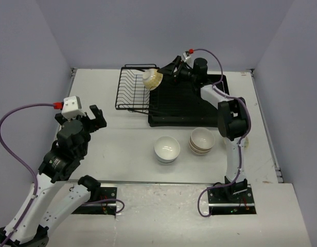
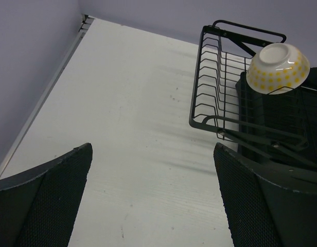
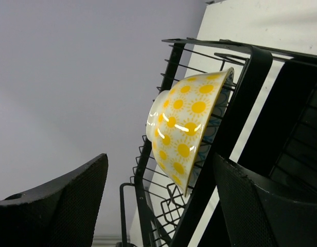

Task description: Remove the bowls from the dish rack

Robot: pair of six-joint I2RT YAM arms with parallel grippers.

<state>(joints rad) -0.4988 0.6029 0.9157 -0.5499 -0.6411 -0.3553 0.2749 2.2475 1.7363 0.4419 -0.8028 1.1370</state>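
A bowl patterned with yellow suns [image 1: 153,78] leans bottom-up on the right end of the black wire dish rack [image 1: 133,91], where the rack joins the black drain tray [image 1: 184,105]. My right gripper [image 1: 165,70] is open just right of the bowl. In the right wrist view the bowl [image 3: 187,128] stands ahead of the gripper [image 3: 159,159], between the spread fingers and not gripped. My left gripper [image 1: 95,116] is open and empty over bare table at the left. The left wrist view [image 2: 152,149] shows the bowl [image 2: 278,67] and the rack [image 2: 210,98] far off.
A white bowl [image 1: 166,148] and a stack of cream bowls [image 1: 201,140] stand on the table in front of the tray. Grey walls close in the table at the back and both sides.
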